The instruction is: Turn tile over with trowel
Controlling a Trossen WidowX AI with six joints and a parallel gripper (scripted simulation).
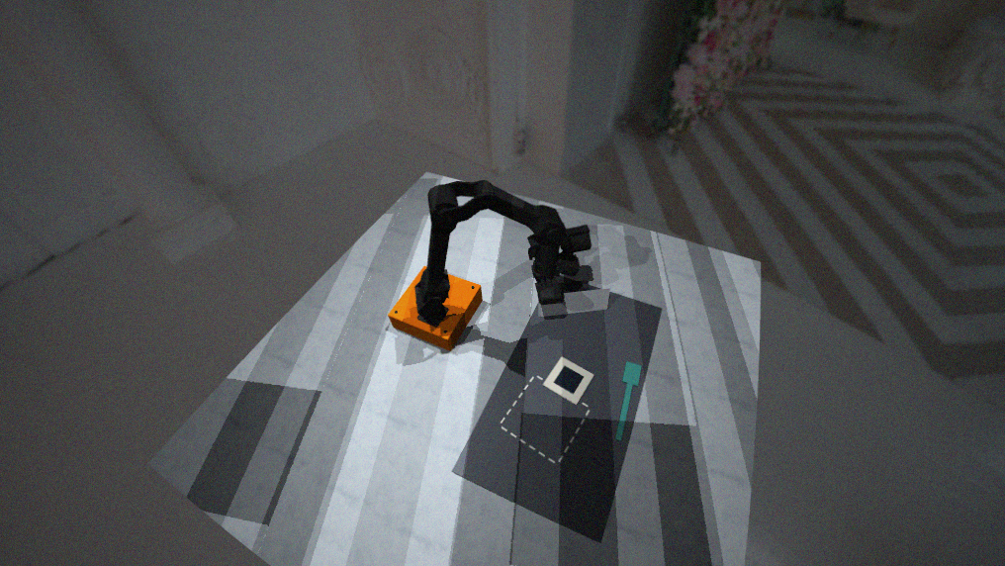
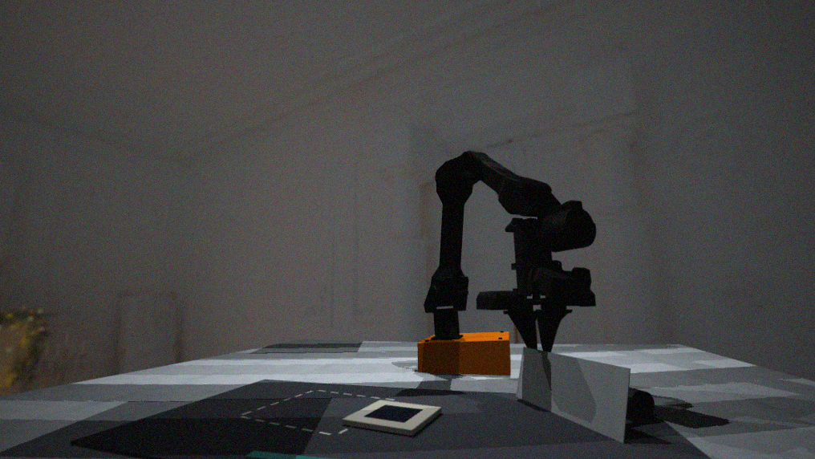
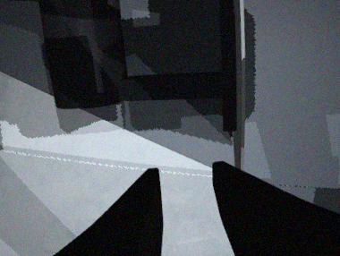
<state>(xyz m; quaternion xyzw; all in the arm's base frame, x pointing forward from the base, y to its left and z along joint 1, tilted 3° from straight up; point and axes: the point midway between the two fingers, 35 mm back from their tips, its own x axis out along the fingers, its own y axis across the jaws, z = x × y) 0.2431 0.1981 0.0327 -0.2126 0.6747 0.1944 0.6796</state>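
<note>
The tile (image 1: 568,379) (image 2: 393,413) lies flat on the mat (image 1: 632,323) (image 2: 484,439), pale with a dark square facing up. It overlaps the middle of one side of the dashed outline (image 1: 557,461) (image 2: 336,433), most of which lies beside it. The teal trowel (image 1: 624,411) (image 2: 279,455) lies along the mat's edge on the tile's other side; only a strip of it shows in the exterior view. My gripper (image 1: 552,302) (image 2: 538,348) (image 3: 186,175) points down far from both, with nothing between its slightly parted fingers. In the exterior view its tips are at the grey panel's top edge.
The upright grey panel (image 1: 587,301) (image 2: 593,393) (image 3: 240,89) stands at the mat's end beside my gripper, edge-on in the wrist view. A black rounded part (image 2: 642,404) shows behind it. The orange base (image 1: 457,302) (image 2: 479,356) stands beyond the mat. Bands of shadow cross the table.
</note>
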